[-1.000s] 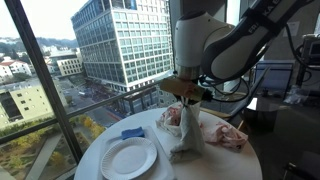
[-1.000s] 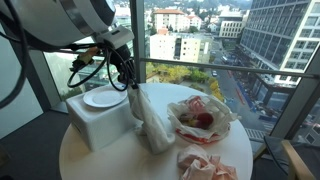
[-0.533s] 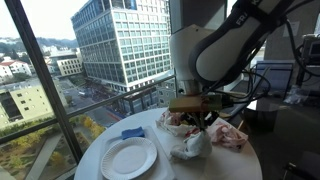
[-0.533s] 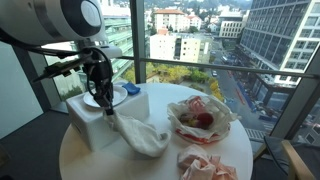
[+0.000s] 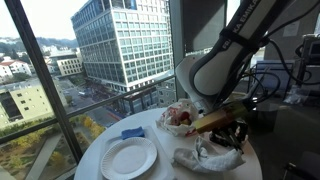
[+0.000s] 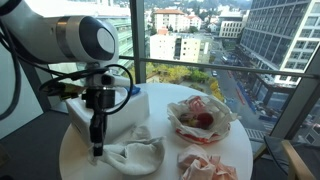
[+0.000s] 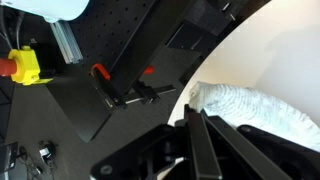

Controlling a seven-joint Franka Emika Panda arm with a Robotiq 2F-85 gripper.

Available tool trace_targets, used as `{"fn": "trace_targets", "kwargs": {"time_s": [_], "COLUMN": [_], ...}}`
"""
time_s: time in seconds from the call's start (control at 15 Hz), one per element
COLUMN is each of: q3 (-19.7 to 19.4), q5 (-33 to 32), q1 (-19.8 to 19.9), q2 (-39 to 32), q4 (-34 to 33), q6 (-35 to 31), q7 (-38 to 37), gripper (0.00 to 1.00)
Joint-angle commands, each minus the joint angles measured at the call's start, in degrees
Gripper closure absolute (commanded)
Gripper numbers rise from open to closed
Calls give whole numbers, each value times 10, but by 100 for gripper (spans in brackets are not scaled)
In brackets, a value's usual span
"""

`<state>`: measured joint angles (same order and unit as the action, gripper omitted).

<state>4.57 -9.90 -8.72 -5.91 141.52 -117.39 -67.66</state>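
White cloth [image 7: 255,105] crumpled beside closed fingers [image 7: 191,140], corner pinched between them

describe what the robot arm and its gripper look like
The arm is bulky with rounded, pale grey-white joint housings. Black cables loop loosely around its wrist. The gripper is black and slim; in the wrist view its jaws look dark, narrow and straight-edged. The markings "FRANKA EMIKA" are legible on the upper link.
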Motion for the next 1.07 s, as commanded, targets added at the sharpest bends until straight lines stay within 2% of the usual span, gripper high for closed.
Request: {"fn": "trace_targets", "kwargs": {"time_s": [0.0, 0.13, 0.4, 0.67, 0.73, 1.0], "q3": [-9, -18, -44, -46, -43, -47], "q5": [33, 47, 22, 21, 20, 5], "q1": [19, 24, 16, 18, 20, 9], "q2": [-77, -105, -112, -122, -126, -145], "q4": [-24, -31, -34, -41, -42, -43], "q6": [6, -5, -69, -166, -195, -309], "q7": [60, 61, 24, 75, 100, 165], "gripper": [73, 67, 35, 5, 0, 0]}}
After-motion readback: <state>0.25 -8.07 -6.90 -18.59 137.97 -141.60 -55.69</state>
